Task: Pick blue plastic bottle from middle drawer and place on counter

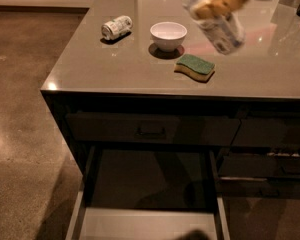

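**Bench:** Status on the bottle run, nearest thing first?

**Op:** Nearest to me, below and in front of the white bowl (168, 33), the middle drawer (140, 223) stands pulled out. The part of its pale floor I can see is bare, though its front end runs out of view. Between it and the bowl I see a shut drawer front (151, 129) with a dark handle. Then comes the counter (105, 74). A green-and-yellow sponge (195, 67) lies just in front and to the right of the bowl. A crushed can (116, 27) lies on its side to the bowl's left, apart from it.

**Bench:** And the bottle?

**Op:** The blue plastic bottle (224, 33) is in the air, up and to the right of the bowl, over the counter and not touching it. The gripper (216, 4) is above it at the top of view, tan fingers clamped across the bottle's upper part.

**Bench:** Progress?

**Op:** My read is that the pick and the lift out of the drawer are done. What's left is to lower it onto the bare counter right of the bowl, let go and back away.

**Bench:** How does it look?

**Op:** Clear body, tilted, free end down and to the right. It has a pale label with dark print, and I can't make out the cap. I judge it light and likely to topple if I release it at that tilt.
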`<state>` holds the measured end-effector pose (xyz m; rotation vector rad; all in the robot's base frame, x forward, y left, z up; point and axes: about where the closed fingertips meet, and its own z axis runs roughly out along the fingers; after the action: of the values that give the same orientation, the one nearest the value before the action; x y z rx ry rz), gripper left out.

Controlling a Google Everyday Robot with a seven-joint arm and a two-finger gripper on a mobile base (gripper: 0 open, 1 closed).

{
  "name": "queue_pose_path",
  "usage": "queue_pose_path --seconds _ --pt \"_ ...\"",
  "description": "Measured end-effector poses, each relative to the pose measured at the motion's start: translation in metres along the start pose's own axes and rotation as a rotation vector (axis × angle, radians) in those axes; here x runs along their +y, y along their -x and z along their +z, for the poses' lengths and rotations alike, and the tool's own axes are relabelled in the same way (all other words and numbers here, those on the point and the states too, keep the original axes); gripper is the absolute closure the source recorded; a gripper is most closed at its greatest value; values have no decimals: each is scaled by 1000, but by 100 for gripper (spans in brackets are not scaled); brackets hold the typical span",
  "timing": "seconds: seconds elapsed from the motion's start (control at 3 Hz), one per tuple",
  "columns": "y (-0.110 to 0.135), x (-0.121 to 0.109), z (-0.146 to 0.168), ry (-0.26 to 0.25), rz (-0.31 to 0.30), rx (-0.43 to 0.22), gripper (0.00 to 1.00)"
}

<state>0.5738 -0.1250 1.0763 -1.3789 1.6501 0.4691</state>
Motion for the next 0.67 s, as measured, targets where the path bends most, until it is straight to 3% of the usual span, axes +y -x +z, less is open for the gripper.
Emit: queue_pose_path --seconds 0.33,0.67 --pt "25 5 34 60 -38 -21 100" --pt "22 8 45 97 -42 5 100"
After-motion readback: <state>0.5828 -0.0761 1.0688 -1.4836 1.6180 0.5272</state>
